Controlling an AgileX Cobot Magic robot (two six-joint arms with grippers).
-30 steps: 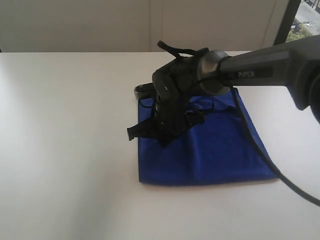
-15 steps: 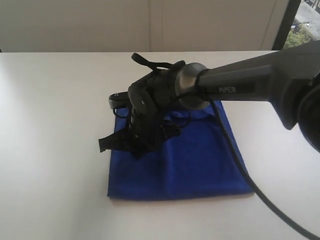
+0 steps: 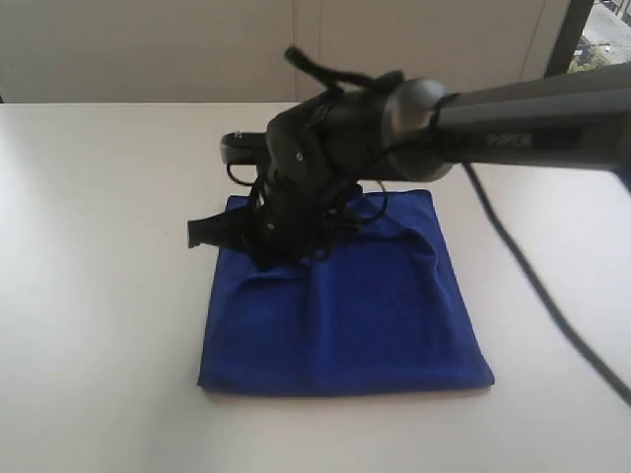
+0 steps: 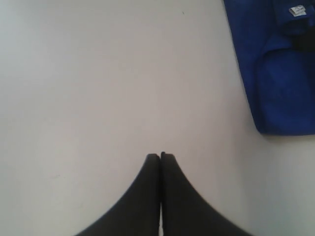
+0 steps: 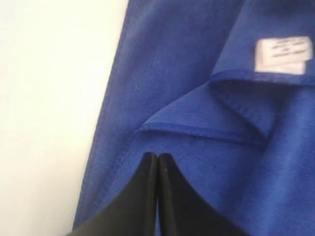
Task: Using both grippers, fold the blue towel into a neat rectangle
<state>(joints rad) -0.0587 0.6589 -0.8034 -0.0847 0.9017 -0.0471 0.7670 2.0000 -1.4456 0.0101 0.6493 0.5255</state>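
Observation:
The blue towel point(image 3: 365, 315) lies folded to a rough square on the white table point(image 3: 99, 296), with a raised crease near its far left corner. My right gripper point(image 3: 264, 258) reaches across from the right on its long black arm point(image 3: 532, 123) and points down onto that corner. In the right wrist view the right gripper point(image 5: 157, 156) is shut, its tips above the towel point(image 5: 197, 98) just short of a folded-over flap that carries the white label point(image 5: 283, 55). My left gripper point(image 4: 161, 155) is shut over bare table, apart from the towel point(image 4: 280, 73) and its label point(image 4: 297, 10).
A pale wall point(image 3: 148, 49) runs behind the table's far edge. A dark window frame point(image 3: 562, 39) stands at the back right. The right arm's cable point(image 3: 552, 305) hangs to the right of the towel.
The towel has slid left across the table along with the right gripper. The gripper then drew back towards the far edge, and a crease rose near the towel's far left corner.

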